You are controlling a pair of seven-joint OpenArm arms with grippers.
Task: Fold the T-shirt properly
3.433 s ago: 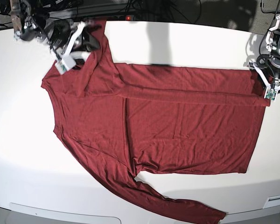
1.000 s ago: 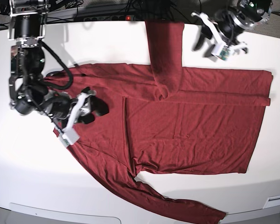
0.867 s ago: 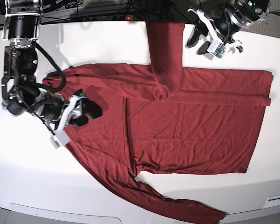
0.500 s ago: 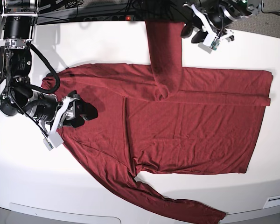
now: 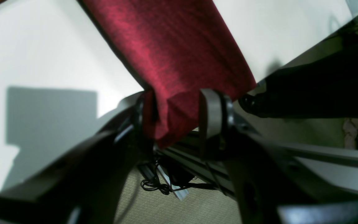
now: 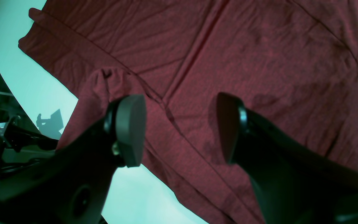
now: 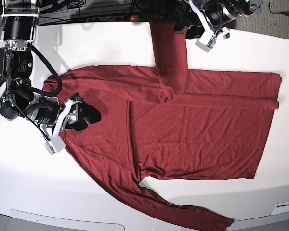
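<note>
The T-shirt [image 7: 183, 120] lies spread flat over the white worktop [image 7: 29, 183], one sleeve stretched toward the far edge, the other trailing off toward the near edge. Beyond that far edge, under the left pincer [image 5: 179, 118], cables [image 5: 154, 183] lie on the floor. The left pincer reaches in over the far edge and is closing on the cuff of the far sleeve [image 7: 171, 48]. The right pincer [image 6: 179, 124] hangs well above the shirt's shoulder area, its jaws spread wide and holding nothing, the arm bent down from the worktop's corner.
</note>
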